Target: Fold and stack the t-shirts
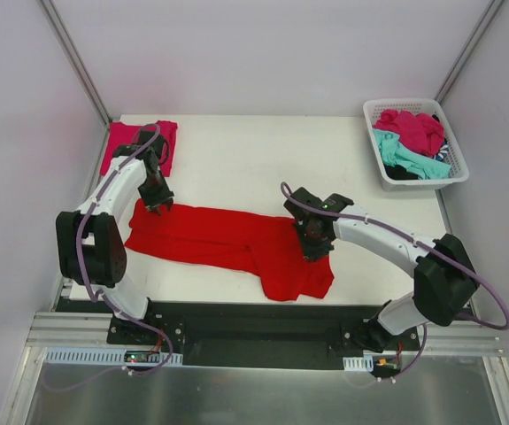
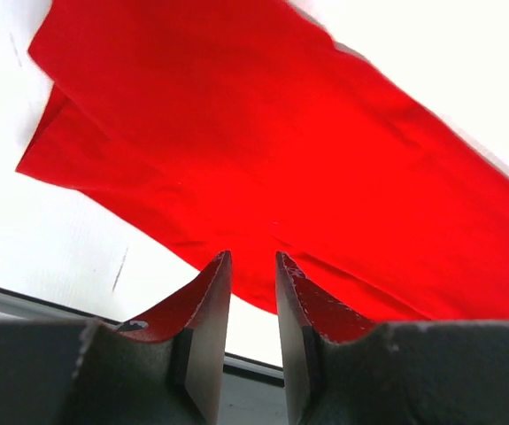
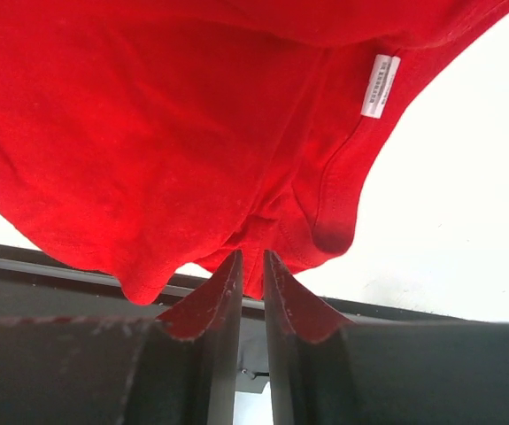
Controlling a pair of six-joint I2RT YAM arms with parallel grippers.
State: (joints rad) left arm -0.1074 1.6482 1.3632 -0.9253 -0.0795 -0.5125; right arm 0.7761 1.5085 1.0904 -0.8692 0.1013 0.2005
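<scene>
Red t-shirt lies mid-table, apparently part-folded into a long band. One folded magenta t-shirt sits at the far-left corner, and unfolded shirts wait in the basket, so most of the task likely remains. Right gripper hovers empty over red cloth near the collar; left gripper is narrowed at the shirt's edge, grip unclear.

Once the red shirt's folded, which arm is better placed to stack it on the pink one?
Likely left: the left arm is by the folded pink shirt; the right arm is at the red shirt's opposite end.
</scene>
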